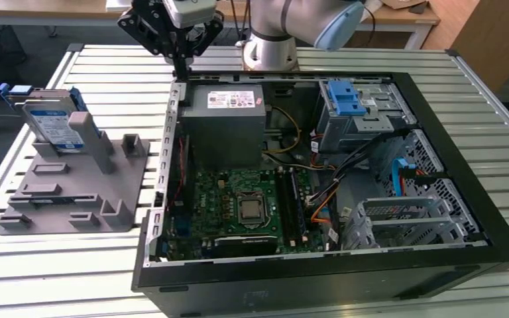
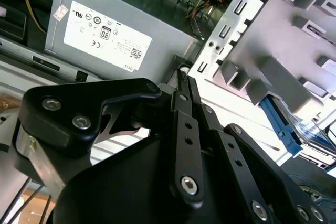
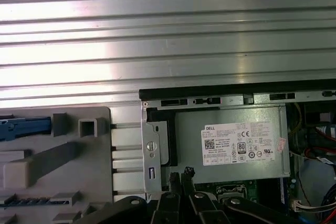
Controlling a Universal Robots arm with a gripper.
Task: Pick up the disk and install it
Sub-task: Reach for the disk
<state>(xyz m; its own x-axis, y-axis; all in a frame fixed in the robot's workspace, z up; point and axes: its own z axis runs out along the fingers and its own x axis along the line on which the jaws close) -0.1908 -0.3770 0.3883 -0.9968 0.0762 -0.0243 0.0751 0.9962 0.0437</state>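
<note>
**Disk upright in its holder, my claw closed and empty over the computer**

The disk (image 1: 53,126) stands on end in the grey plastic holder (image 1: 69,192) at the exterior view's left. Its long axis points up with a slight lean, and its labelled face is turned toward the exterior camera. A blue bracket (image 1: 11,89) frames it. The label is white and blue, and its print is too small for me to make out. I count one disk and one holder, and both sit on the slatted metal table (image 1: 60,265).

My claw (image 1: 181,66) hangs well apart from the disk, over the far corner of the open computer case (image 1: 325,278). It is just above the case rim and beside the grey power box (image 1: 228,126). In both wrist views my fingers (image 2: 184,85) look pressed together with nothing between them.

The power box carries one white sticker (image 3: 239,145) with black print and round marks. Further toward the exterior view's right, inside the case, sits one grey metal cage (image 1: 370,116) with one blue latch (image 1: 347,99) on top. One green circuit board (image 1: 236,199) lies on the case floor below the power box.
</note>
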